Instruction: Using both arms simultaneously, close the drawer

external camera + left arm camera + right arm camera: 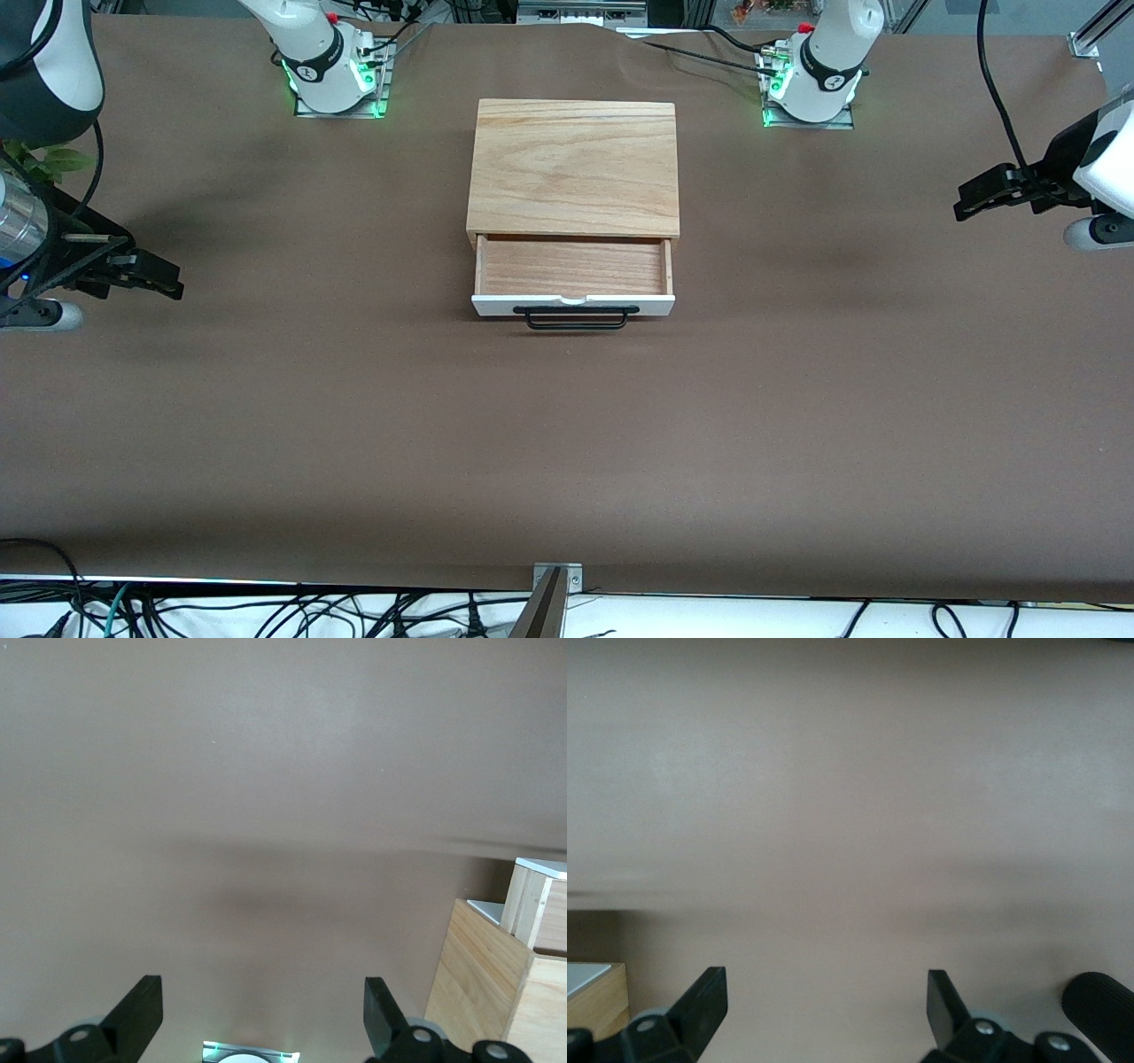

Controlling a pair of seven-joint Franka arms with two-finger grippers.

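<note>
The drawer [572, 268] stands pulled out of the light oak box [574, 164] at mid-table, its white front panel [572, 306] and black bar handle [576, 319] facing the front camera. My left gripper [966, 206] hangs open over the bare table toward the left arm's end, well apart from the drawer. My right gripper [173, 285] hangs open over the table toward the right arm's end, also well apart. In the left wrist view the open gripper [264, 1005] holds nothing, and the box [483, 992] with the drawer's side [532, 904] shows at the edge. The right wrist view shows its open, empty gripper [827, 1001].
The arm bases [332, 80] [811, 89] stand with green lights at the table's edge farthest from the front camera. Brown table covering [567, 443] surrounds the box. A metal bracket [556, 576] and loose cables [354, 611] lie along the nearest edge.
</note>
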